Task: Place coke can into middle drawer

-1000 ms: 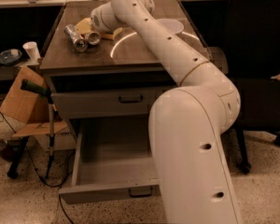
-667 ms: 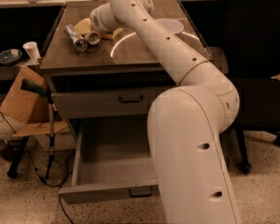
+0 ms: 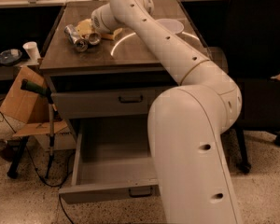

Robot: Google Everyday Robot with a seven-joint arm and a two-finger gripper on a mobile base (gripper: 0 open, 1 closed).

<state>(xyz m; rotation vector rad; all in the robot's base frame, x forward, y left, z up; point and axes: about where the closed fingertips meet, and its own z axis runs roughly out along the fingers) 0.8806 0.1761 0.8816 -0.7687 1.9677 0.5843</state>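
Gripper [image 3: 95,31]: at the end of the arm, low over the back left part of the tabletop, tucked behind the wrist. Whether it is open or closed cannot be told.

Coke can [image 3: 93,38]: on the tabletop, lying on its side, round silver end toward the camera. It sits right at the gripper; contact cannot be told. Not in the drawer.

Silver can [image 3: 75,34]: slimmer, also on its side, just left of the coke can.

Yellow item [image 3: 85,26]: flat, behind the two cans, partly covered by the wrist. Kind cannot be told.

Clear lid [image 3: 171,26]: round, on the back right of the tabletop, well apart from the cans.

Table [image 3: 130,57]: dark wood top, grey cabinet beneath.

Upper drawer [image 3: 93,104]: closed, with a dark bar handle.

Middle drawer [image 3: 98,192]: below the upper drawer, pulled far out, inner floor and left wall in view, right part hidden by the robot's body.

Arm [image 3: 177,62]: cream, rising from the lower right and reaching across the table to the back left.

Cardboard box [image 3: 19,101]: on the floor left of the cabinet.

Green-handled stick [image 3: 35,87]: leaning beside the box.

White cup [image 3: 31,50]: on a low shelf at left.

Black chair [image 3: 261,55]: right of the table.
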